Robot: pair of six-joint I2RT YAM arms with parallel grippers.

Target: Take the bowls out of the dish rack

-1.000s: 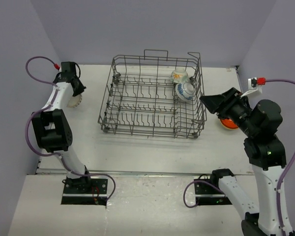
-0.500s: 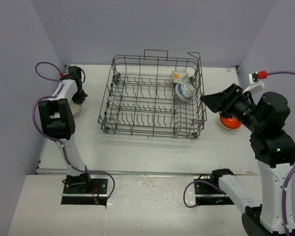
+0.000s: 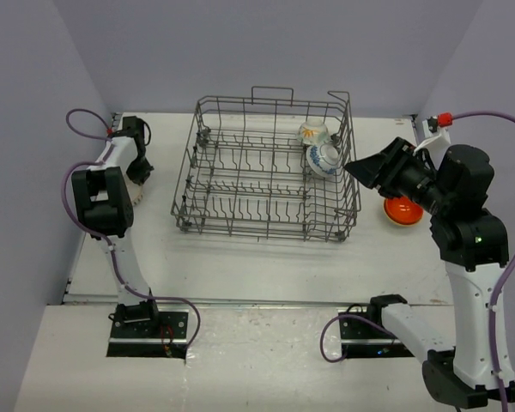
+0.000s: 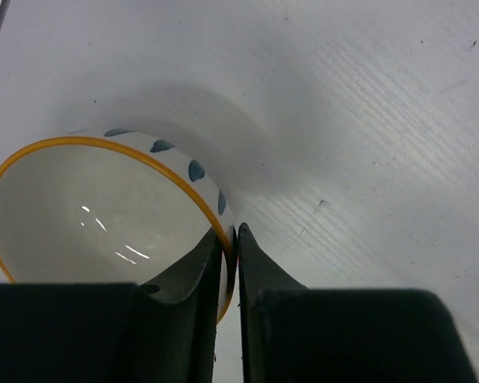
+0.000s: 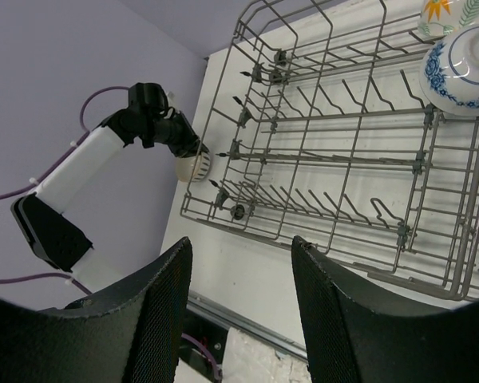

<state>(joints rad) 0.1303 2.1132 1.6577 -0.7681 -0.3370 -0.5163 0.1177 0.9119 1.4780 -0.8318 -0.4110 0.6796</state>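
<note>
The dish rack, a rectangular basket of thin grey wire with rows of upright tines and a handle loop on its far rim, stands mid-surface. Two round bowls sit in its far right corner. The white bowl with blue patterns lies tipped on its side, and just behind it is a white bowl with a yellow flower pattern.

Outside the rack, a plain orange bowl sits on the pale surface to the right. To the left is a glossy white bowl with a yellow-orange rim and teal drop-shaped spots on its outer wall. The left fingers are clenched on this bowl's rim, one inside and one outside, with only a sliver of gap between them. The surface beneath shows fine scratches.

The right fingers, broad and black with a dimpled texture, are spread wide with nothing between them. They hang at the rack's right side.

Since a second ago, the left arm has carried its bowl slightly nearer and its elbow has folded in. The right arm has shifted towards the rack, uncovering more of the orange bowl. The rack and its two bowls have not moved.
</note>
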